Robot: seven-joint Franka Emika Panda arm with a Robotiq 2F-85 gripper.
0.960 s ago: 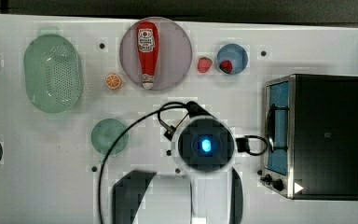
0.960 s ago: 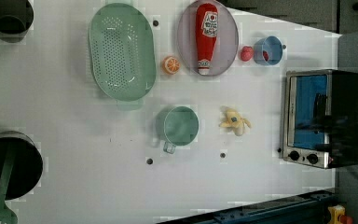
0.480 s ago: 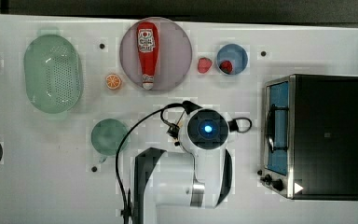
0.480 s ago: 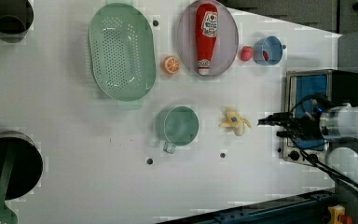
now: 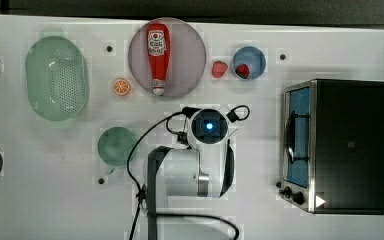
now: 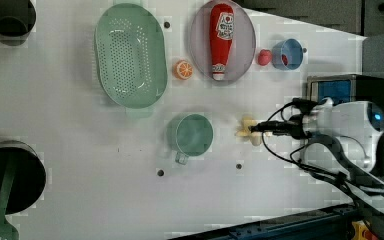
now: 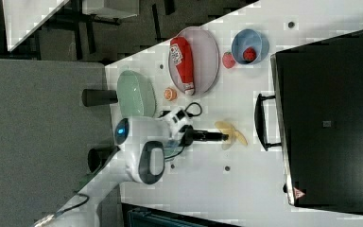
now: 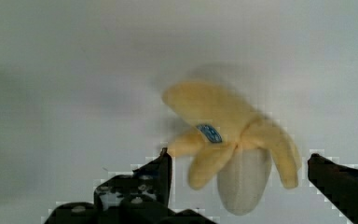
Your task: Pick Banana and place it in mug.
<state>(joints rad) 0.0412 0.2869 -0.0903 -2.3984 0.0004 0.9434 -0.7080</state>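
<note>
The black two-fingered gripper (image 8: 237,186) hangs spread wide over the small pale yellow peeled toy banana (image 8: 233,140), gripping nothing. The banana lies on the white table (image 6: 80,165), just to the left view's right of the translucent green round mug (image 6: 194,135).

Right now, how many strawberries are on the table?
2. One strawberry lies on the table between the grey plate and the blue cup in the top view; the other strawberry sits inside that cup. The arm may hide more.
</note>
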